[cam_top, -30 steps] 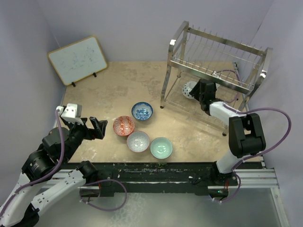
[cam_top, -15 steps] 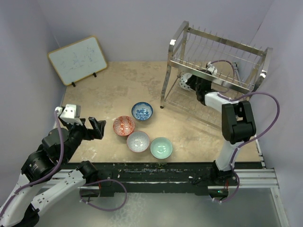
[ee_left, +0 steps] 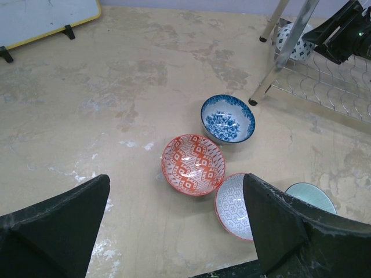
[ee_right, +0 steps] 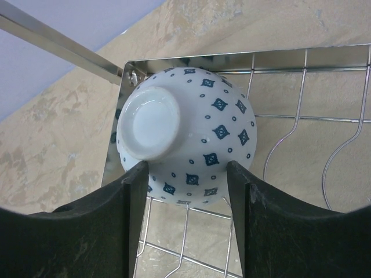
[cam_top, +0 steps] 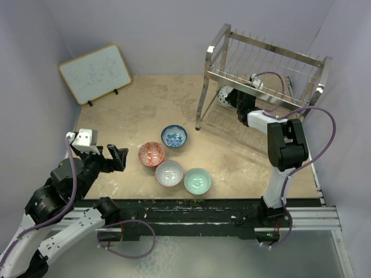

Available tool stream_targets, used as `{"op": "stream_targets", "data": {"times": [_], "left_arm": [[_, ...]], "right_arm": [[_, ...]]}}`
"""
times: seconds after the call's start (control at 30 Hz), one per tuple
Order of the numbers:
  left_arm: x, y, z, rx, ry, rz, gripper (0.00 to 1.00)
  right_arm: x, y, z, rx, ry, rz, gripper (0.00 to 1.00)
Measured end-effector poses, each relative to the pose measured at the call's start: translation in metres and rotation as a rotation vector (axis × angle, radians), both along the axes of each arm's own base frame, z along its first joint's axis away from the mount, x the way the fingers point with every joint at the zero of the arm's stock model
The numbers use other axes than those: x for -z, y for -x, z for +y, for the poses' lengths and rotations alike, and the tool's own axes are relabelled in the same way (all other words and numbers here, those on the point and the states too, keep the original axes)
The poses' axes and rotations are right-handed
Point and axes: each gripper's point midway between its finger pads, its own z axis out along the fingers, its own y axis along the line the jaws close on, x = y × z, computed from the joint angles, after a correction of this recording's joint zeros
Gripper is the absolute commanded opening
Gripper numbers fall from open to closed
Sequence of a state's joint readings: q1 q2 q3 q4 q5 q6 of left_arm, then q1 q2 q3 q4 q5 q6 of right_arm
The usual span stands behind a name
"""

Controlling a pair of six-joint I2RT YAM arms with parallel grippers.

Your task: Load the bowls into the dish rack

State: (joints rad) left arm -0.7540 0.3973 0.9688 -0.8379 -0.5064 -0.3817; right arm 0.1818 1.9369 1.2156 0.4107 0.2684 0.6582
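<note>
Over the last second the right arm has been swung from the front of the dish rack into its lower tier, and the dotted bowl has been pushed by it to the left end of that shelf. It is now seen tipped on its side, foot towards the wrist camera, just beside the corner post and above the shelf wires. Whether its rim already rests on the wires cannot be told. The loading of this first bowl is judged close to done, with only a last push and the withdrawal left.

The right gripper is held about half open, its two fingers pressed against the near side of the dotted bowl, so the bowl is taken not to be gripped.

Four bowls are left on the table, close together and well apart from the rack: the blue bowl, the red bowl, the grey bowl and the green bowl.

The left gripper is kept wide open near the red bowl, with nothing held or touched
</note>
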Motion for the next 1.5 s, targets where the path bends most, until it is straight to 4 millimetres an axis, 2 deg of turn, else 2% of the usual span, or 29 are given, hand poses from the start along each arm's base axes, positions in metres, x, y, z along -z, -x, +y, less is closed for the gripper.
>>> {"op": "stream_targets", "data": {"times": [0.13,0.27,0.33,0.5,0.57,0.7,0.77,0.93,1.07,1.17,1.33,1.5], "left_arm": [[0.000,0.000,0.001,-0.004,0.000,-0.001,0.99],[0.000,0.000,0.001,-0.004,0.001,-0.002,0.99],[0.000,0.000,0.001,-0.005,0.001,-0.002,0.99],[0.000,0.000,0.002,-0.011,0.000,-0.001,0.99],[0.001,0.000,0.004,-0.018,-0.002,0.003,0.99],[0.001,0.000,0.004,-0.029,0.008,0.013,0.99],[0.001,-0.001,0.003,-0.031,0.008,0.017,0.99],[0.002,-0.001,0.002,-0.035,0.020,0.023,0.99],[0.002,-0.001,0.002,-0.036,0.026,0.025,0.99],[0.002,-0.001,0.001,-0.035,0.030,0.026,0.99],[0.003,-0.002,0.000,-0.037,0.034,0.033,0.99],[0.005,-0.004,-0.003,-0.039,0.029,0.046,0.99]], "right_arm": [[0.000,0.000,-0.001,0.006,0.012,0.000,0.72],[-0.003,0.007,-0.002,-0.002,0.023,0.001,0.75],[-0.009,0.015,-0.002,-0.008,0.024,-0.002,0.75],[-0.041,0.037,0.004,-0.036,0.011,-0.050,0.75],[-0.042,0.049,0.009,-0.057,0.007,-0.040,0.76],[-0.028,0.081,0.023,-0.111,0.007,0.018,0.78],[-0.022,0.104,0.035,-0.153,0.007,0.048,0.78],[-0.017,0.150,0.055,-0.223,-0.004,0.074,0.78],[-0.013,0.174,0.054,-0.234,-0.022,0.090,0.78],[-0.008,0.188,0.061,-0.266,-0.030,0.111,0.78],[-0.015,0.234,0.098,-0.411,-0.036,0.119,0.77],[-0.029,0.282,0.119,-0.523,-0.072,0.102,0.76]]}}
